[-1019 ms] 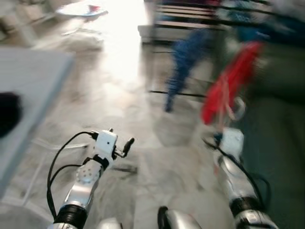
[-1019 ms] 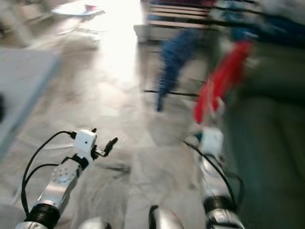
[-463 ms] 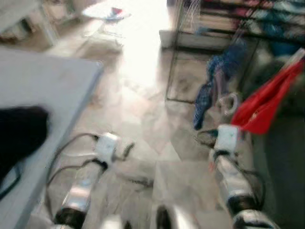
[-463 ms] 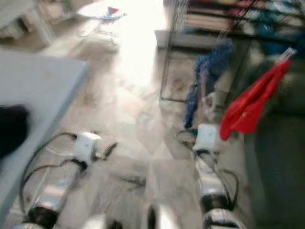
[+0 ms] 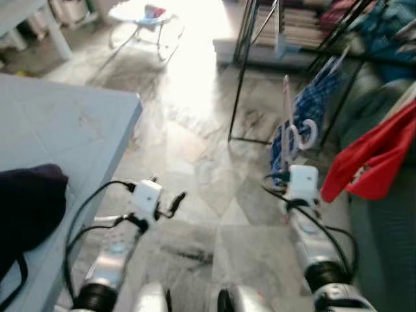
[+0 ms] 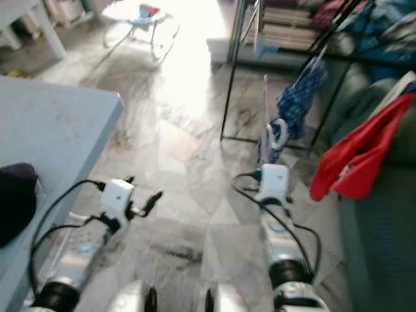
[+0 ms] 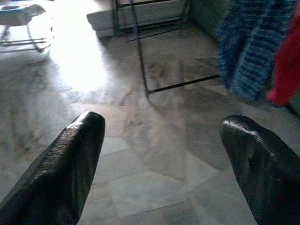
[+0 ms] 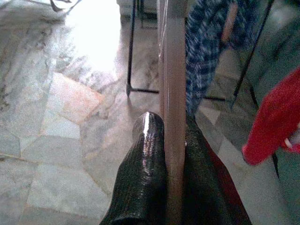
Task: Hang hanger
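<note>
Right wrist view: my right gripper point(image 8: 171, 140) pinches the hanger point(image 8: 174, 70).
Left gripper point(image 7: 164, 154): fingers apart, nothing between them.
Rack point(image 5: 242, 71): ahead.

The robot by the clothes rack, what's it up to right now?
It is carrying a hanger toward a black clothes rack. The right gripper is shut on the hanger's pale bar, held out in front over the marble floor. The left gripper is open and holds nothing. A blue checked garment and a red garment hang near the rack. The hanger is not yet on the rack.
</note>
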Controlling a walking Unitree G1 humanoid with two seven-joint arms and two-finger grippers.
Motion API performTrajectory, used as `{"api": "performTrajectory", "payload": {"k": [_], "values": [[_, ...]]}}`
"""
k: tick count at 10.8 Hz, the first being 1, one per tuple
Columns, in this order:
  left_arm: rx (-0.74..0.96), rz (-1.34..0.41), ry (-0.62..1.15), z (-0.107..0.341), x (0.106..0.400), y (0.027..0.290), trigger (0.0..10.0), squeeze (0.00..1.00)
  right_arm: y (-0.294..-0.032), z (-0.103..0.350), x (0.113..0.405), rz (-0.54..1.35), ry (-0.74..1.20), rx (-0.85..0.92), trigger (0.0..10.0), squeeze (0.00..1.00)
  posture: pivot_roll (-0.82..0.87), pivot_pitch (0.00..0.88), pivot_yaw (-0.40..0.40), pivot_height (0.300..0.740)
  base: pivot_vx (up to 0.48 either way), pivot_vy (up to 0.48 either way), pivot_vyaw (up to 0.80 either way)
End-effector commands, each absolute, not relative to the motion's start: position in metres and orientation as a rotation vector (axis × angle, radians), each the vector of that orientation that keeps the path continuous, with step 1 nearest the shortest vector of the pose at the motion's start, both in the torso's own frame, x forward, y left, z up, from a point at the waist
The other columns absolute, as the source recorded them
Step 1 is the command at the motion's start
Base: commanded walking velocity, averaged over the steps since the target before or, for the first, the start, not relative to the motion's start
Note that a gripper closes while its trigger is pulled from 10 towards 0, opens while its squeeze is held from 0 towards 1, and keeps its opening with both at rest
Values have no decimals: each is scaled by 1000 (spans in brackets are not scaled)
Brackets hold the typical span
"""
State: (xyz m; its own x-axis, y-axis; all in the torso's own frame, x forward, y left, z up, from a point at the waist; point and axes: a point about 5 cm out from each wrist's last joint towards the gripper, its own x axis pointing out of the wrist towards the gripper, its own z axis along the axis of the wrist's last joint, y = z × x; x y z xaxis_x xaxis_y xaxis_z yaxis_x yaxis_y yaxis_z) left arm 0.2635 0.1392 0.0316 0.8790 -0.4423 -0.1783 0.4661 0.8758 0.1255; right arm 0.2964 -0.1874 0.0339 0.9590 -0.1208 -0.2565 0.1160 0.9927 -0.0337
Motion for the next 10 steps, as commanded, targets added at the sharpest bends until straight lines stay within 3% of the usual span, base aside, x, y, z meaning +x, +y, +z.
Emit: {"api": "performTrajectory", "payload": {"k": [1,10], "values": [[169,-485,144,31,260,139,10000,0,-188,29,293,-115,293,-3,10000,0,-3,114,-54,740,0,0,0],[175,-504,132,31,263,128,10000,0,-193,26,299,-153,360,41,10000,0,-17,104,-69,740,402,-35,0]]}}
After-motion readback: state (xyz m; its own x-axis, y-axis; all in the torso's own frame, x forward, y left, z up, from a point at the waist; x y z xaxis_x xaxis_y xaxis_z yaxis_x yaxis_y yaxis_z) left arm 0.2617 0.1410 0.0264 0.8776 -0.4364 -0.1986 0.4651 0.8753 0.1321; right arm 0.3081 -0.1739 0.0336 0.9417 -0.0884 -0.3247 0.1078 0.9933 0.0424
